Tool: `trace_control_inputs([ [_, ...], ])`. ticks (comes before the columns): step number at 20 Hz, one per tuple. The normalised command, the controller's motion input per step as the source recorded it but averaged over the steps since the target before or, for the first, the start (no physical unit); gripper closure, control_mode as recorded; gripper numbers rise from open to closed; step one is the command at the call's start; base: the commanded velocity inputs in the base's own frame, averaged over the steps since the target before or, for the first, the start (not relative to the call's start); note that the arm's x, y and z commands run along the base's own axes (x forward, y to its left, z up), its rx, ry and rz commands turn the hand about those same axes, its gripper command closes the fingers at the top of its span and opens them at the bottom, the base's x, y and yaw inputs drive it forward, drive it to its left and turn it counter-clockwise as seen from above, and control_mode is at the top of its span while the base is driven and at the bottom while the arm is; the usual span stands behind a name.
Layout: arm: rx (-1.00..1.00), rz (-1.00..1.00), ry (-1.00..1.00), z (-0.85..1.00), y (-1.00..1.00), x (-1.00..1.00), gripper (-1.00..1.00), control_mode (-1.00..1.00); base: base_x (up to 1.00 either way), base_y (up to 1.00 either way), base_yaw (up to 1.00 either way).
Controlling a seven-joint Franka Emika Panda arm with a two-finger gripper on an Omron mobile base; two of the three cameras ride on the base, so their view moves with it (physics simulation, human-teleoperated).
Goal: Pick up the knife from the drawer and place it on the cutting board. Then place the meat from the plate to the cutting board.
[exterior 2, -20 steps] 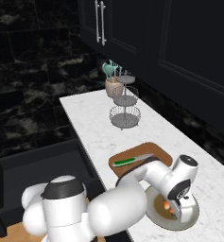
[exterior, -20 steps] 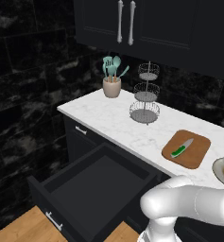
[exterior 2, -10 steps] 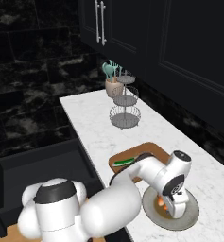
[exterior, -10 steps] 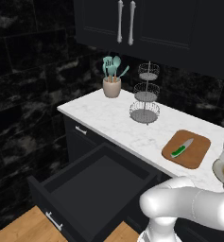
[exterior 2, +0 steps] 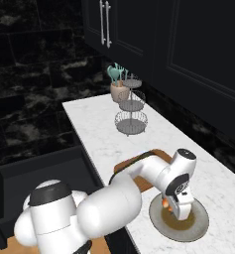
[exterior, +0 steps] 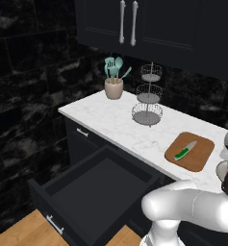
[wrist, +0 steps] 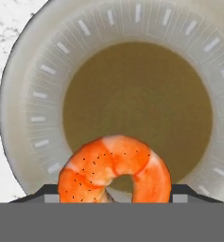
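Observation:
The knife (exterior: 185, 151), green-handled, lies on the brown cutting board (exterior: 200, 161), whose edge also shows behind my arm (exterior 2: 134, 160). The meat (wrist: 108, 163), an orange-red curled lump, is held in my gripper above the olive-brown plate (wrist: 28, 94). My gripper (wrist: 113, 194) is down over the plate (exterior 2: 198, 225) and closed on the meat. One dark fingertip stands on each side of the meat (exterior 2: 165, 203), and they grip it between them. The wide black drawer (exterior: 96, 187) stands pulled out below the counter.
A three-tier wire stand (exterior: 148, 98) and a beige crock of teal utensils (exterior: 114, 81) stand further back on the white marble counter (exterior: 110, 117). Dark wall cabinets hang above. My own white arm arches across the board's near side.
My hand has edged a little across the plate with the meat, towards the board. The jaws hold the same width. Knife and board have not moved.

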Motion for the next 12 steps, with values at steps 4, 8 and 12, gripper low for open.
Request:
trace_control_inputs([
  [4,0.00,0.00,-0.01,0.07,0.19,0.24,1.00,-1.00,0.00,0.00,0.00],
  [8,0.00,0.00,-0.05,0.16,0.20,0.42,1.00,-1.00,0.00,0.00,0.00],
  [12,0.00,0.00,-0.01,0.18,0.30,0.60,1.00,-1.00,0.00,0.00,0.00],
])
